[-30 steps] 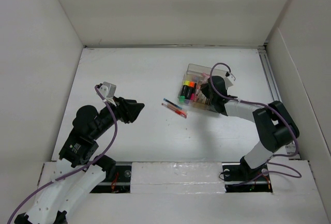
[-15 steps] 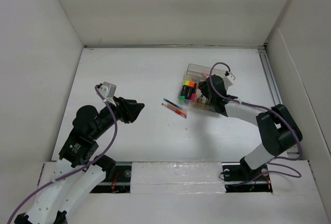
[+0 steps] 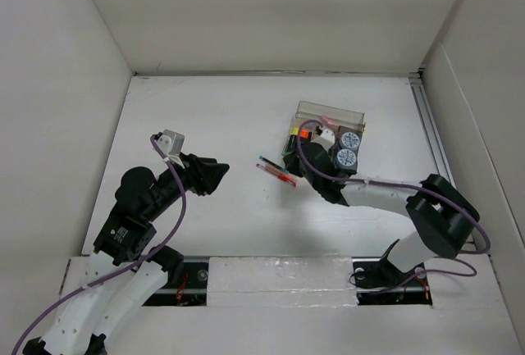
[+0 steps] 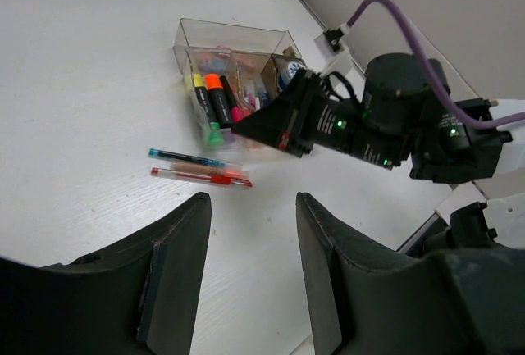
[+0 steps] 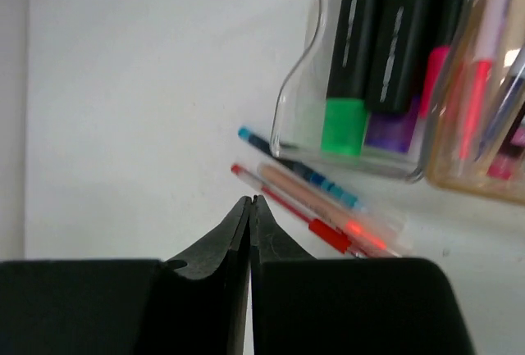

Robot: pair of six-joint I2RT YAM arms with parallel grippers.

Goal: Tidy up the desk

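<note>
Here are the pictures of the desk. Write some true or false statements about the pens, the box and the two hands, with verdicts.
1. The right hand is shut and holds nothing. True.
2. The red pen lies inside the organizer box. False: it lies on the desk, outside the box.
3. The left hand grips the blue pen. False: it is open, empty and apart from the pens.
4. The organizer box holds highlighters. True.

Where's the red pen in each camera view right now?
Top external: red pen lies mid-picture, just left of the clear organizer.
Left wrist: left of centre, below the organizer.
Right wrist: centre, just beyond the shut right gripper.
Shared landmark: the clear organizer with its highlighters.
</note>
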